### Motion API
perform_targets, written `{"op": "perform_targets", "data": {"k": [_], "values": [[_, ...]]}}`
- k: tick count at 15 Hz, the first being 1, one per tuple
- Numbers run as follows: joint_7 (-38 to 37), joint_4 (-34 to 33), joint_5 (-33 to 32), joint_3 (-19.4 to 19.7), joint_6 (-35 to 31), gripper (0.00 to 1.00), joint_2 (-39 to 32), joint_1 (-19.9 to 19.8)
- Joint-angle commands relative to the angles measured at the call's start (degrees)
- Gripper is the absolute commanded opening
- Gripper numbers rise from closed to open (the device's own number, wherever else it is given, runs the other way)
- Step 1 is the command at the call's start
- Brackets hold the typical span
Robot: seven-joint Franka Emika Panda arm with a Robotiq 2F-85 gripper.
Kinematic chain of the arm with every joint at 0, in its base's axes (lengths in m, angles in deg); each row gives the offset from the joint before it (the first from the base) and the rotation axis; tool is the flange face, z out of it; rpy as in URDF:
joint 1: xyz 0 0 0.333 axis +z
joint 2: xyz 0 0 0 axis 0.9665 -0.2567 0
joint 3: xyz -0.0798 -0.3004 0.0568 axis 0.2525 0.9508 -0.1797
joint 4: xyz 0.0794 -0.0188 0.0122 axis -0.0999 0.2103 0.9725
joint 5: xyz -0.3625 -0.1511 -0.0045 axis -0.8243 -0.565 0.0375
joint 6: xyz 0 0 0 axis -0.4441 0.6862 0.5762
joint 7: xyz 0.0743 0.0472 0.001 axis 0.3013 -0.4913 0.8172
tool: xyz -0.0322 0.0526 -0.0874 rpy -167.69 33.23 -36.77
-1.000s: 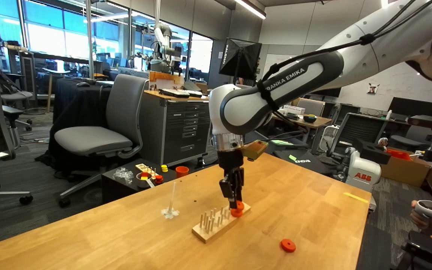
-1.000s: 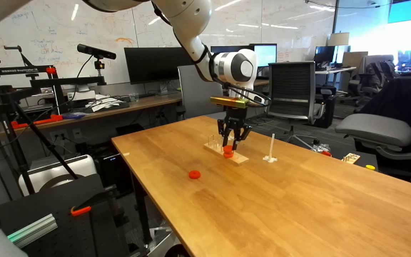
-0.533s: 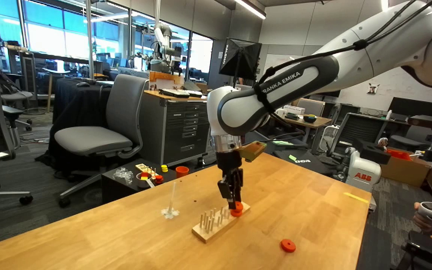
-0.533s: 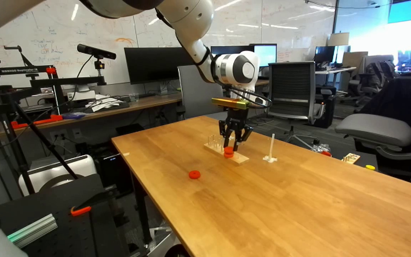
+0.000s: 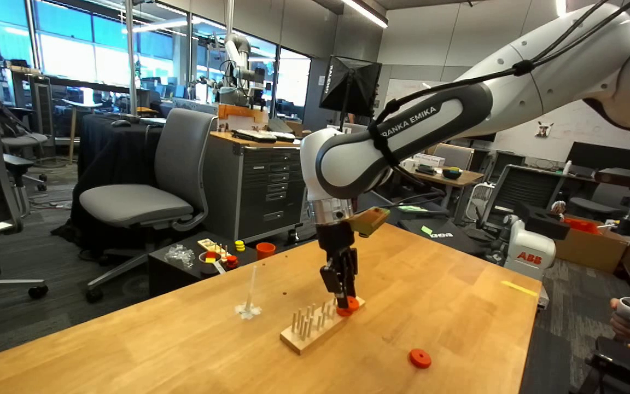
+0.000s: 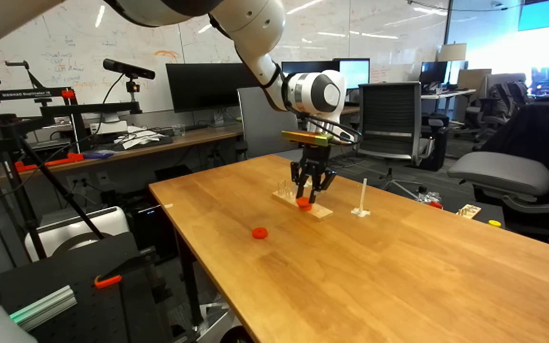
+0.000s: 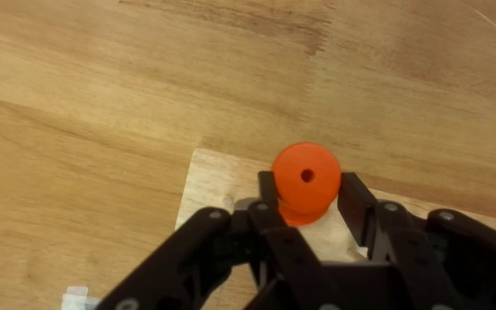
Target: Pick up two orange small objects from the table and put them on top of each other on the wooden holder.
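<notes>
Orange disc near pegs, rod apart.

In an exterior view a dark drawer cabinet with a wood-coloured top stands on the dark gray floor. Just left of the cabinet is a gray office chair, and farther left a black cloth drapes down to the floor. Behind the cabinet, tall windows shine blue and white. Above and right of the cabinet, a strip light glows over a black softbox. Well right of the cabinet are a wood-topped desk, a dark-backed chair and a whiteboard below pale wall panels.
</notes>
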Motion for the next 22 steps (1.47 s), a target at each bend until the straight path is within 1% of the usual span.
{"op": "perform_targets", "data": {"k": [1,10,19,22], "values": [[-0.5,-2.8,0.2,0.5,2.0,0.16,-2.0,0.3],[-0.9,-6.3,0.3,0.4,3.1,0.16,-3.4,0.6],[-1.3,-7.6,0.6,0.1,3.6,0.16,-3.4,1.1],[-1.0,-6.9,0.4,0.1,3.0,0.16,-2.8,1.3]]}}
